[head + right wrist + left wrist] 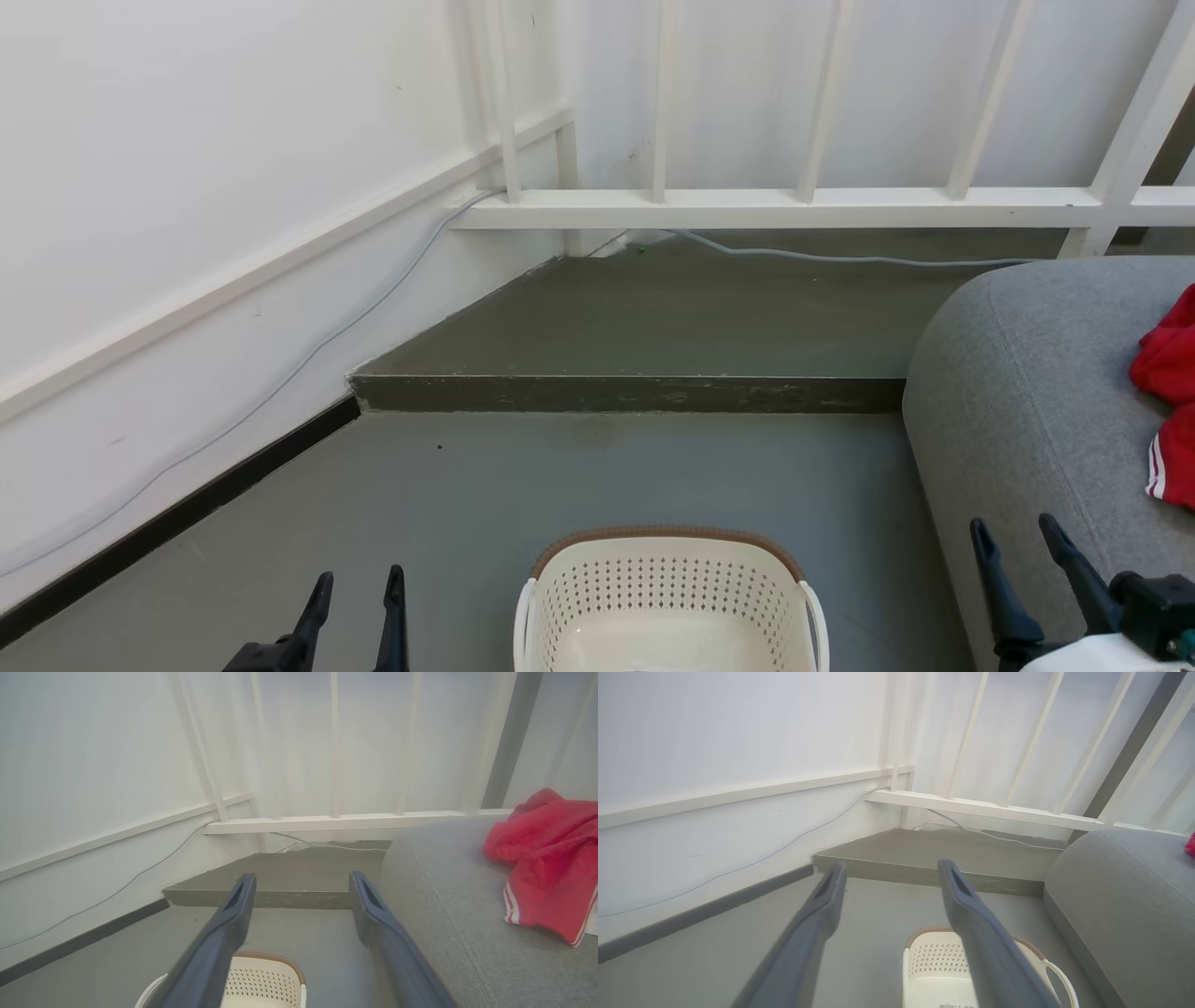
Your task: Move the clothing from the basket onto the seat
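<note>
The cream perforated basket (pixel 667 602) with its brown rim stands on the floor at the bottom centre of the head view; the part of its inside that I see holds no fabric. Red clothing (pixel 1169 401) with white stripe trim lies on the grey seat (pixel 1018 411) at the right. In the right wrist view the clothing (pixel 546 858) is bunched on the seat (pixel 448 905). My left gripper (pixel 359 586) hangs open left of the basket, nothing between its fingers. My right gripper (pixel 1016 532) is open above the seat's near corner, holding nothing. The left wrist view shows the basket (pixel 934 970) below my left gripper (pixel 891 870).
A low concrete step (pixel 635 392) runs across behind the basket. White railing (pixel 803 201) and a white wall (pixel 233 187) with a thin cable close off the back and left. Grey floor (pixel 560 476) lies between the step and the basket.
</note>
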Motion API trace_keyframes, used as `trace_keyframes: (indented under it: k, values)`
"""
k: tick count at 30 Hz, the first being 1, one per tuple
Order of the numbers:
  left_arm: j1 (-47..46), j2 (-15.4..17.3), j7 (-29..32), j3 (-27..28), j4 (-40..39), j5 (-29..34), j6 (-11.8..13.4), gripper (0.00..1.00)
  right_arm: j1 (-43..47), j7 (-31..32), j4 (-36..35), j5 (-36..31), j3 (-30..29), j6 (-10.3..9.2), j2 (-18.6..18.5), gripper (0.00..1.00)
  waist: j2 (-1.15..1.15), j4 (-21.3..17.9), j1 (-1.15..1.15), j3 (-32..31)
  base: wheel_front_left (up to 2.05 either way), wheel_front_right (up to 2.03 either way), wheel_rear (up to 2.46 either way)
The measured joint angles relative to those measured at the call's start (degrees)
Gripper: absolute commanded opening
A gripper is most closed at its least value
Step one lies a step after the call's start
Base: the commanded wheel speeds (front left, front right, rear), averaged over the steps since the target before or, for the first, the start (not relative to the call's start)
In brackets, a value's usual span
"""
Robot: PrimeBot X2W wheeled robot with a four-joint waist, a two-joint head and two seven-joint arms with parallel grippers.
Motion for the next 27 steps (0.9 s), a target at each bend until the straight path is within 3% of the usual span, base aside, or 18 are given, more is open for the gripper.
trace_keyframes:
  k: [27]
  values:
    - [2.1, 0.0, 0.0, -0.9, -2.7, -0.4, -0.4, 1.0, 1.1, 0.0, 1.5, -3.4, -2.1, 0.0, 1.7, 1.0, 0.0, -0.8, 0.0, 0.3, 0.0, 0.0, 0.0]
